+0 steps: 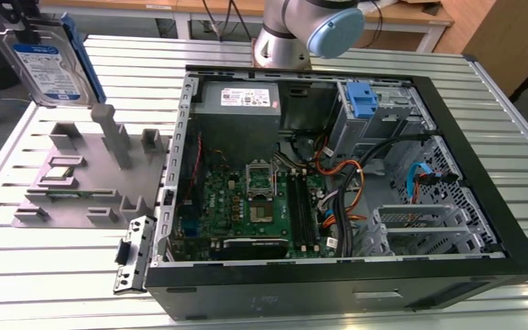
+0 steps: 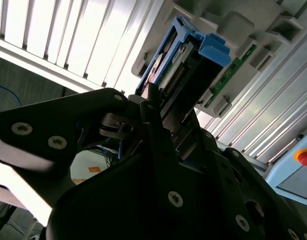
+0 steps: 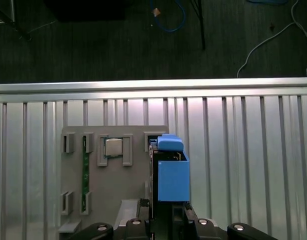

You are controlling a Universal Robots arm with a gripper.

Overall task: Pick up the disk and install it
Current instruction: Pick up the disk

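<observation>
Black gripper [image 2: 168, 107] links crowd the second wrist view, with the jaws clenched on the disk [image 1: 49, 67] across its flat faces. Just where the pads meet the faces is lost in shadow. In the exterior view the disk hangs upright from the hand with its white-and-blue label showing, but most of the hand itself is cut off by the frame edge. Directly beneath the hand lies the grey fixture plate [image 1: 90, 189]. Whether the disk's lower end touches one of its posts cannot be told. A small square chip [image 3: 113, 147] and a green memory stick [image 3: 85, 172] sit in the plate's slots. The plate rests on the slatted metal table [image 1: 44, 275]. Well away from the hand stands the open computer case [image 1: 337, 289], its drive bay half hidden behind cables and a blue latch [image 1: 361, 100].
</observation>
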